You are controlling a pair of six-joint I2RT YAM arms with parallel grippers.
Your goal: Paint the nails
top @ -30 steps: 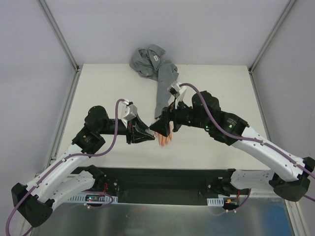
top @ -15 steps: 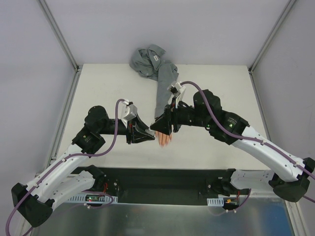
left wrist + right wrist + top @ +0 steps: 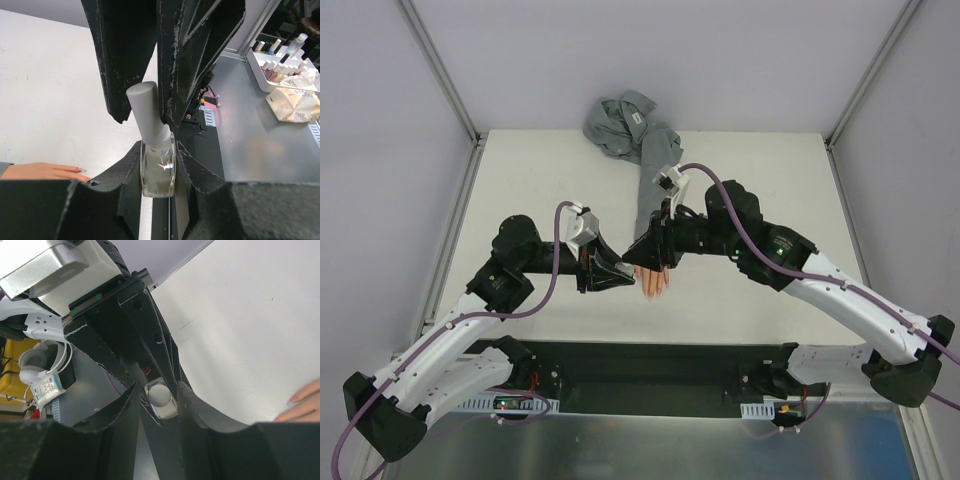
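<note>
A: Nails (image 3: 79, 170) — is paint being laid on them yet?

B: Not yet. Opening of the polish is judged to be the step in hand. Nearest the bases, the small clear bottle (image 3: 157, 175) is clamped on its side by its glass body in the left gripper (image 3: 157, 150).

A: And the right gripper (image 3: 159, 392)?

B: It is set over the grey cap (image 3: 145, 110), with one finger seen on each side, close against it. Whether the cap is truly pinched cannot be told.

A: Where are the nails placed?

B: On the mannequin hand (image 3: 656, 281), just beside the bottle and partly under the right gripper. It is laid flat on the table (image 3: 540, 170), fingertips towards the bases. One pink-tinted nail is made out in the left wrist view; the others are too small or hidden. Farther back, the grey sleeve (image 3: 650, 185) is trailed to a crumpled heap at the far edge.

A: What is called for next?

B: A firm hold on the cap, it is judged. Then a twist against the fixed bottle is needed, and the brush must be drawn straight out without the bottle being moved.
</note>
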